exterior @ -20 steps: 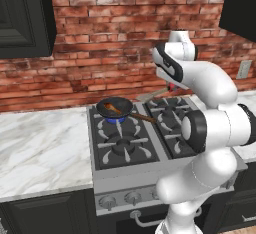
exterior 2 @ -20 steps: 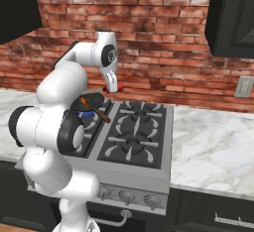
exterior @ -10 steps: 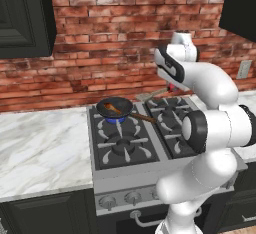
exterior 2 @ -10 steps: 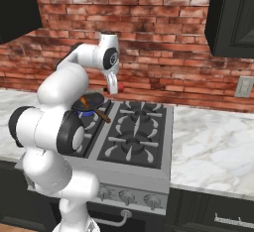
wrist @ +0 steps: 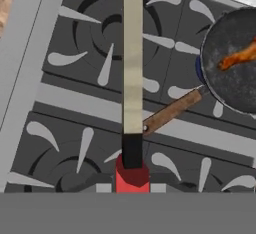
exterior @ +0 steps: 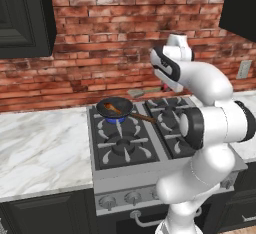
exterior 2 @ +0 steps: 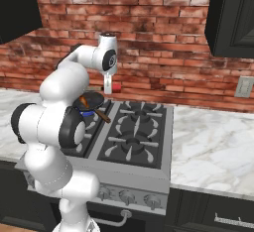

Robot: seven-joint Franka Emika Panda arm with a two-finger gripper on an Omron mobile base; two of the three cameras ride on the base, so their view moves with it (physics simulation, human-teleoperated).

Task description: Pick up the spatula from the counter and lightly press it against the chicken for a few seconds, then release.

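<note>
Since a second ago the stove [exterior: 125, 143], the marble tabletop [exterior: 40, 148] on either side of it and the pan [exterior: 114, 108] on the rear left burner lie just as they did. The arm holds almost the same pose high over the back of the stove; its hand has shifted a little towards the pan. The spatula [wrist: 132, 68] is off the tabletop and in the air above the stove, as it was then. It has a short red grip, a black neck and a long, flat, pale beige blade with straight sides. The pincer [exterior 2: 107, 86] is pressed together on the red grip, which sits between its fingertips at the bottom of the hand view. From there the blade sticks out sideways from the pincer, across its line of sight, over the burner grates. In the hand view the blade lies beside the pan, not over it, and the end of the pan's wooden handle shows just beside the blade. The orange chicken [wrist: 239, 57] lies in the pan, well apart from the blade.
</note>
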